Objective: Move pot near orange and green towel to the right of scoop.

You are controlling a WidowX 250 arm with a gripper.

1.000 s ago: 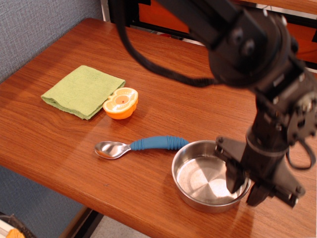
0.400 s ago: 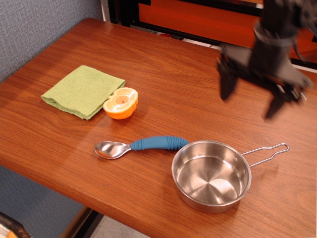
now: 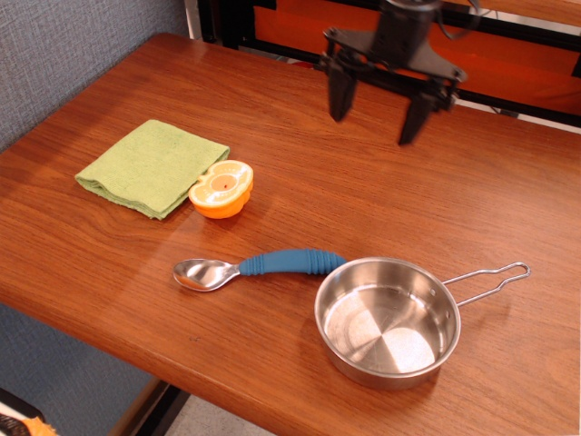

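- The hand [image 3: 377, 107] hangs above the far part of the tabletop [image 3: 381, 195], its two dark fingers [image 3: 339, 91] spread wide and pointing down, with nothing between them.
- It sits well apart from everything on the wood, up near the back edge and clear of the surface.
- The pot [image 3: 387, 321] stands upright near the front edge, on the right side as I look at it, shiny inside and holding nothing.
- Its thin wire loop handle [image 3: 488, 281] sticks out to the right and slightly away from me, lying low over the wood.
- The scoop [image 3: 259, 266] lies flat just to the left of the pot, metal bowl pointing left, ribbed blue handle pointing right.
- The end of the blue handle comes right up to the pot's rim; whether they actually touch I cannot tell.
- The orange [image 3: 221, 188] sits further back and to the left, cut face up, showing its round centre.
- The green towel [image 3: 151, 167] lies folded flat on the left, and the orange rests against its right-hand corner, touching or very nearly so.
- The pot is well apart from both orange and towel, with the scoop lying between them.
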